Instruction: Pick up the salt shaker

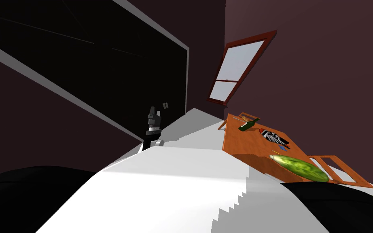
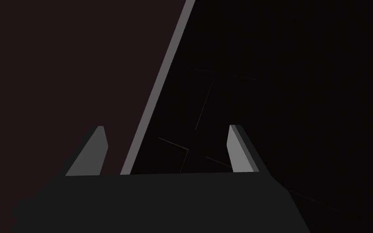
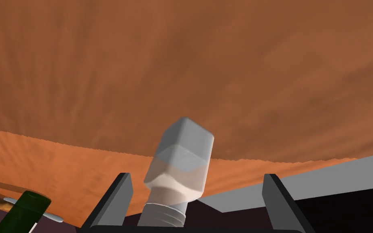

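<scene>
Table (image 1: 238, 141) fwd-right of me, under window (image 1: 238, 68) on wall behind it. On table: bottle (image 1: 248, 124) standing at far end, flat item (image 1: 274, 137) mid, cucumber (image 1: 301, 168) at near edge. Salt shaker (image 3: 179, 170) btwn fingers of right gripper (image 3: 196, 174), tilted, gap each side, tabletop behind it. Bottle just outside one finger, thin utensil (image 3: 32, 210) beside it. Left gripper (image 1: 165, 105) raised fwd-left, well apart from table, wall ahead.

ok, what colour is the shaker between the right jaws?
Salt shaker: light grey at one end, whitish toward the ribbed neck. Best in right wrist view.
</scene>
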### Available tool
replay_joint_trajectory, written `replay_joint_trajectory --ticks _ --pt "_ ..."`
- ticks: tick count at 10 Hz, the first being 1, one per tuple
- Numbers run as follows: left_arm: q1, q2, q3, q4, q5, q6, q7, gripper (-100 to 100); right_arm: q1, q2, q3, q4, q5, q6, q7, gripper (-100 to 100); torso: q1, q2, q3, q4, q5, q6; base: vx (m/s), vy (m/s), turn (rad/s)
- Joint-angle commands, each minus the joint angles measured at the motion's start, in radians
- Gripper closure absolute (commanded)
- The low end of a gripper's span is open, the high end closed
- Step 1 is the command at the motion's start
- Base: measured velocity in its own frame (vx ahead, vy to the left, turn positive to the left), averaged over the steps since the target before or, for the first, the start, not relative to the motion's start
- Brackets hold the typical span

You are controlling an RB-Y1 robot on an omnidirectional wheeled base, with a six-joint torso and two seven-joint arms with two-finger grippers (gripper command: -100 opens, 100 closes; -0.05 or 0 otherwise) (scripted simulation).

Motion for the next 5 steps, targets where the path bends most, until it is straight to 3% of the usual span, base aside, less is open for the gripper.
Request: replay_joint_trajectory --ticks 1,3,4,5 --pt "0.0 0.0 0.0 0.0 0.0 0.0 0.0 0 -0.013 0.033 -0.002 0.026 0.01 0.004 0.008 -100 0.0 0.0 0.0 0.0 0.0 0.0 0.01 -0.05 0.063" --pt "0.0 0.0 0.0 0.0 0.0 0.0 0.0 0 -0.026 0.065 -0.001 0.05 0.019 0.011 0.015 -100 -0.002 0.001 0.0 0.0 0.0 0.0 0.0 -0.052 0.067" --pt "0.0 0.0 0.0 0.0 0.0 0.0 0.0 0 -0.022 0.052 0.0 0.038 0.015 0.011 0.011 -100 -0.002 0.001 0.001 0.0 0.0 0.0 -0.002 -0.019 0.011" --pt "0.0 0.0 0.0 0.0 0.0 0.0 0.0 0 -0.023 0.054 0.0 0.04 0.016 0.012 0.011 100 0.0 0.001 0.001 0.0 0.0 0.001 0.0 -0.007 -0.004"
